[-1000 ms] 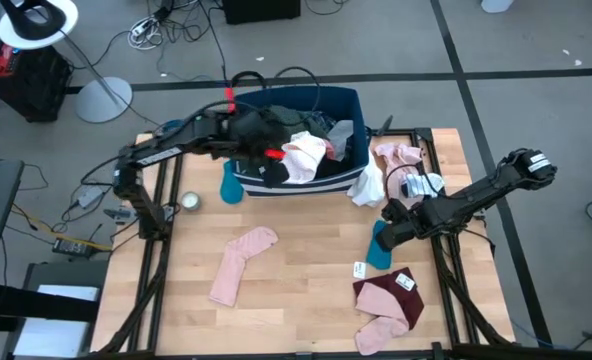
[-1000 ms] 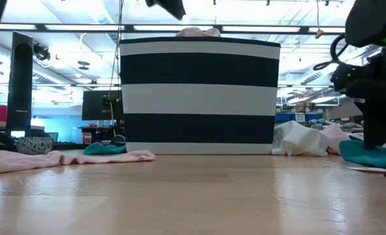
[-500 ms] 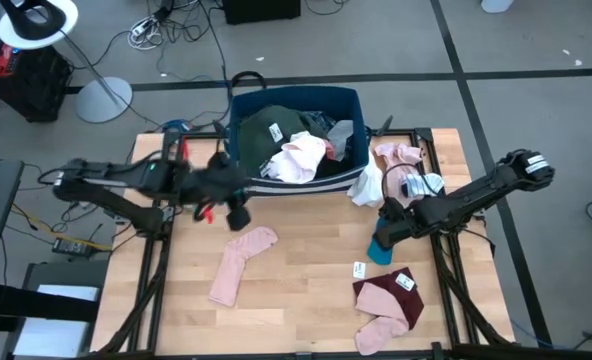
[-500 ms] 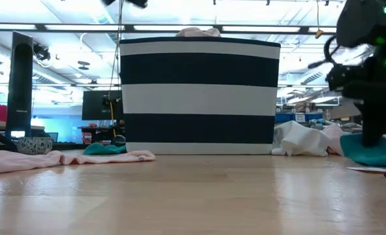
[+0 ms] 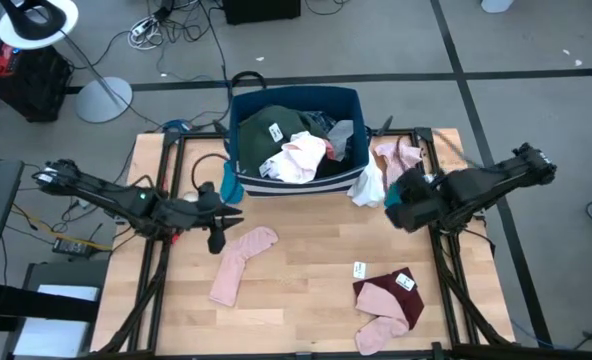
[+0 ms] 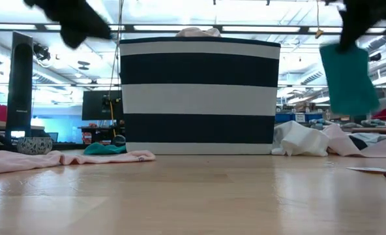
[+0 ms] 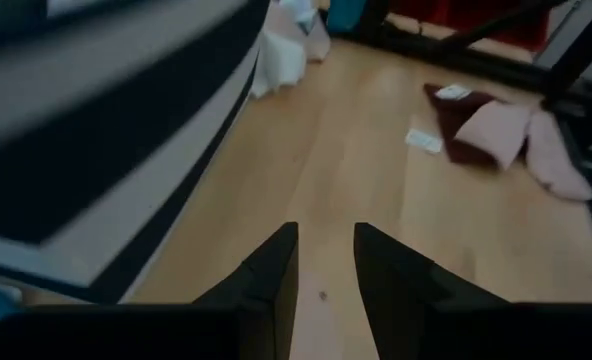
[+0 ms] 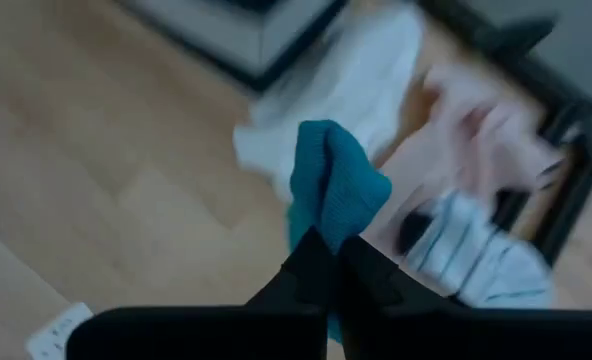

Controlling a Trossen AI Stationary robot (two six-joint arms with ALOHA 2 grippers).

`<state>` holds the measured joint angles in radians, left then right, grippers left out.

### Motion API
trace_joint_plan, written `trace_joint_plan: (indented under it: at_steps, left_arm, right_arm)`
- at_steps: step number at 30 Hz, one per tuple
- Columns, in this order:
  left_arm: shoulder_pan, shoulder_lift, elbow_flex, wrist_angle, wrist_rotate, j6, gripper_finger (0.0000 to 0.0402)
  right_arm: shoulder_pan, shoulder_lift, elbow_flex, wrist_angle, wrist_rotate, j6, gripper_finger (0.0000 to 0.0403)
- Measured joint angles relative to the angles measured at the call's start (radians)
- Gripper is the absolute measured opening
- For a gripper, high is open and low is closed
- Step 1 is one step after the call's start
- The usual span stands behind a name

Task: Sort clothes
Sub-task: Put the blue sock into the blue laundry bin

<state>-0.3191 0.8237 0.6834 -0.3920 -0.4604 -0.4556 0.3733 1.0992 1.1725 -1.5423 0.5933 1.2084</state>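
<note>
My right gripper [image 5: 400, 208] hangs above the table's right part, shut on a teal sock [image 6: 349, 78] that has left the table. Near the left edge my left gripper [image 5: 214, 238] hovers open, its fingers [image 7: 276, 275] with nothing between them, just left of a pink sock [image 5: 241, 262] lying flat on the wood. The dark blue bin with white stripes [image 5: 348, 100] holds a dark green top [image 5: 271, 135] and a pale pink piece [image 5: 301, 158]. A second teal sock [image 5: 231, 186] lies against the bin's left corner. My right gripper pinches the teal sock between its two fingers at a bunched fold near one end [image 8: 328, 232], coming from above. The sock [image 6: 349, 78] is lifted clear and hangs below the fingers, slack.
White and pink garments [image 5: 394, 170] are heaped at the far right beside the bin. Maroon and pink pieces [image 5: 388, 298] and a white tag [image 5: 360, 269] lie near the front right. Bare wood lies between the pink sock and these.
My right gripper has shut on the teal sock and lifted it off the table, moving up and toward the far edge. My left gripper has drawn back from over the bin toward the near-left, leaving the dark green top in the bin.
</note>
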Motion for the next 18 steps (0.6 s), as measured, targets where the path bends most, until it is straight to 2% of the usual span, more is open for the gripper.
trace_joint_plan:
  at_steps: [5, 11, 14, 18]
  left_arm:
    - [0.000, 0.000, -0.166, 0.160, -0.004, -0.048, 0.0106]
    - [0.000, 0.000, -0.331, 0.390, -0.016, -0.079, 0.0106]
    - [0.000, 0.000, -0.357, 0.408, -0.017, -0.109, 0.0106]
    - [-0.004, 0.009, -0.379, 0.450, -0.017, -0.157, 0.0106]
  right_arm:
    - [-0.012, 0.012, 0.221, -0.021, 0.112, -0.147, 0.0002]
    - [-0.064, 0.089, 0.478, 0.009, 0.266, -0.351, 0.0001]
    - [-0.107, 0.132, 0.574, 0.115, 0.285, -0.512, 0.0001]
    - [-0.182, 0.188, 0.629, 0.325, 0.251, -0.781, 0.0003]
